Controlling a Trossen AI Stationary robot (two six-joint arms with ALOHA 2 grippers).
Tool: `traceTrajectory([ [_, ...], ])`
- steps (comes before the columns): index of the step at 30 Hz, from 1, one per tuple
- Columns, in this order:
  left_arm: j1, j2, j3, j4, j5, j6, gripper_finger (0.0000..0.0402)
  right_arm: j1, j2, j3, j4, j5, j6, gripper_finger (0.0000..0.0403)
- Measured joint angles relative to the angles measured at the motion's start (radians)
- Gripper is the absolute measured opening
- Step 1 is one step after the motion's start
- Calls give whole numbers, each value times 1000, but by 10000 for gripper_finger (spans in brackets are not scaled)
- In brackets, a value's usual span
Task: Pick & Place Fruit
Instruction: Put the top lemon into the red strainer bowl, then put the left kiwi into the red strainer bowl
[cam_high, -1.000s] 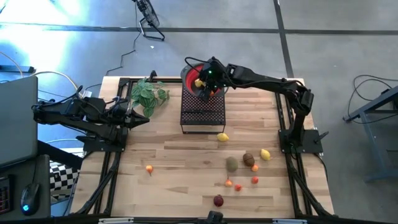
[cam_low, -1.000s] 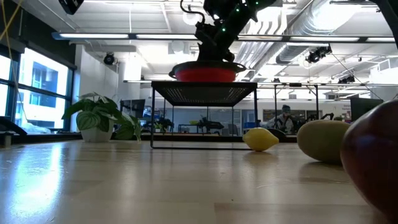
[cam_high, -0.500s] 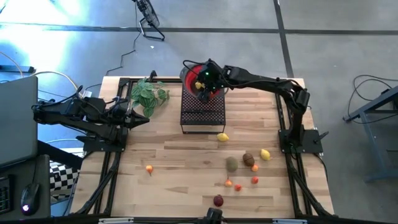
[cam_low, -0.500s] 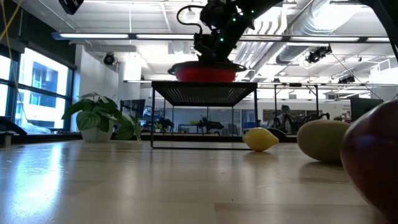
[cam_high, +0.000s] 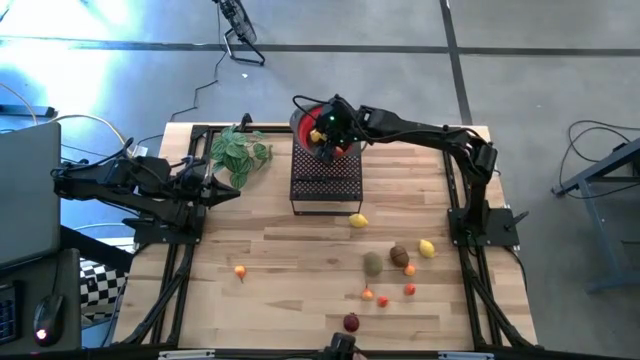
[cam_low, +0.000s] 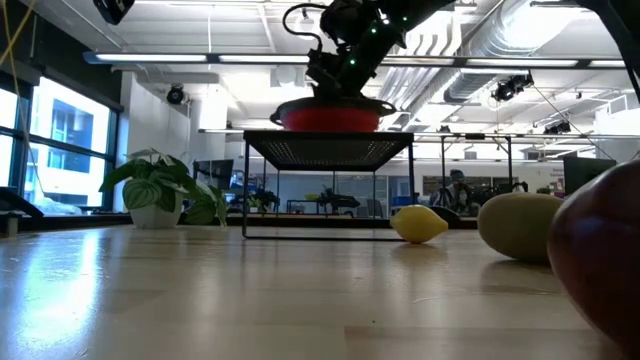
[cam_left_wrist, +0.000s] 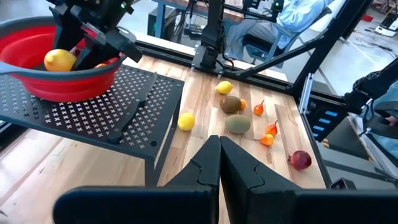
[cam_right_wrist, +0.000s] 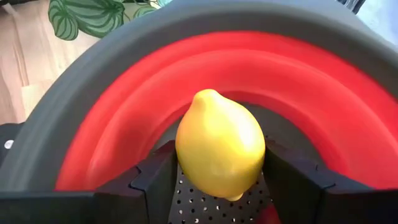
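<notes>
High view: right pincer holds a lemon over the red bowl on the black mesh stand at the surface's far edge.
Loose fruit lies toward the near right corner; the left pincer, closed and empty, waits at the left edge. Low view: another lemon lies beside the stand. Left wrist view: closed fingers. Right wrist view: lemon gripped between both fingers, just above the bowl's inside.

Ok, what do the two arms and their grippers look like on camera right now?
Both arms are dark, jointed links. The right gripper shows small green lights near its wrist and has blocky black fingers. The left gripper has flat, angular black fingers. No markings are legible.
</notes>
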Motion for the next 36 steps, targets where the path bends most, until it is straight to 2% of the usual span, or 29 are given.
traceTrajectory([
  [10,0,0,0,-10,0,0,0,0,0,0,6,49,-22,274],
  [14,0,0,0,-10,0,0,0,0,-16,0,19,55,-54,286],
  [23,0,0,0,-9,0,-3,0,23,-158,0,78,79,-75,260],
  [31,0,0,0,-9,0,-3,0,89,-332,0,19,66,-69,239],
  [36,0,0,0,-9,0,-3,0,154,-414,0,-83,60,-67,236],
])
